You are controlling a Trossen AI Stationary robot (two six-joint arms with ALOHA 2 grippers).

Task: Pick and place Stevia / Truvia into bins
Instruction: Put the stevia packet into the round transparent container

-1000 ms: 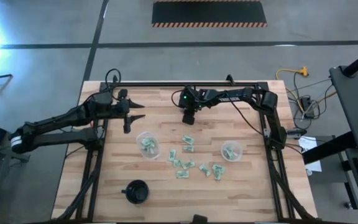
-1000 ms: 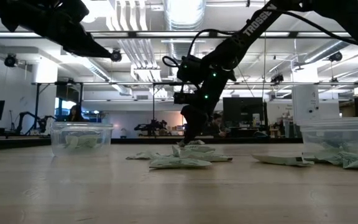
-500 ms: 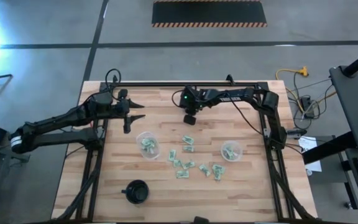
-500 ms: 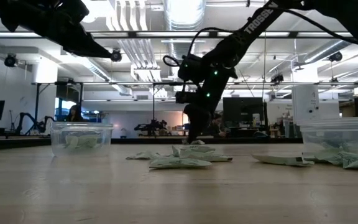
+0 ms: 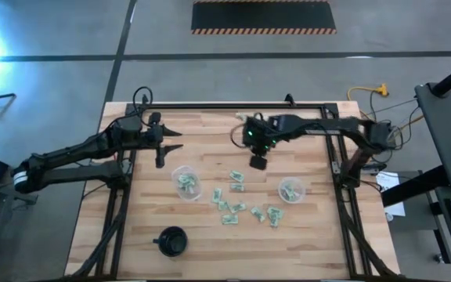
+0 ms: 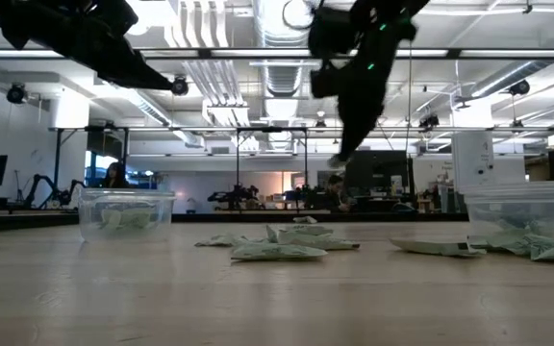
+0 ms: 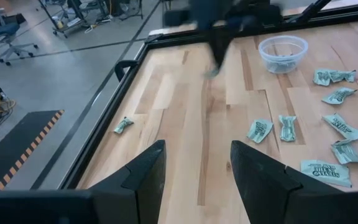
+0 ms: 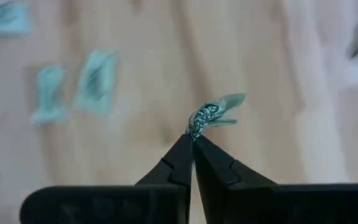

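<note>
Pale green and white Stevia packets (image 5: 237,200) lie flat in a loose cluster on the wooden table, between two clear cups. The left cup (image 5: 185,181) and the right cup (image 5: 290,189) each hold some packets. My right gripper (image 5: 257,162) hangs high above the table, just beyond the cluster's far side, shut on one packet (image 8: 215,112). In the low view this gripper (image 6: 339,154) is well above the packets. My left gripper (image 5: 165,147) waits open near the table's far-left part, beyond the left cup. My right gripper pinches one packet by one end (image 8: 196,127) between the very tips of its two fingers, which point down from above. The packet is crumpled and sticks out past the fingertips, lifted clear of the table.
A black round cup (image 5: 172,241) stands near the table's near-left corner. One stray packet (image 7: 123,125) lies by the black rail at the far edge. Bare wood shows between my left gripper and the cluster.
My right gripper has risen from the tabletop at the cluster's far side, carrying one packet up clear of the table, and has moved toward the table's right and near side. My left arm has kept still.
</note>
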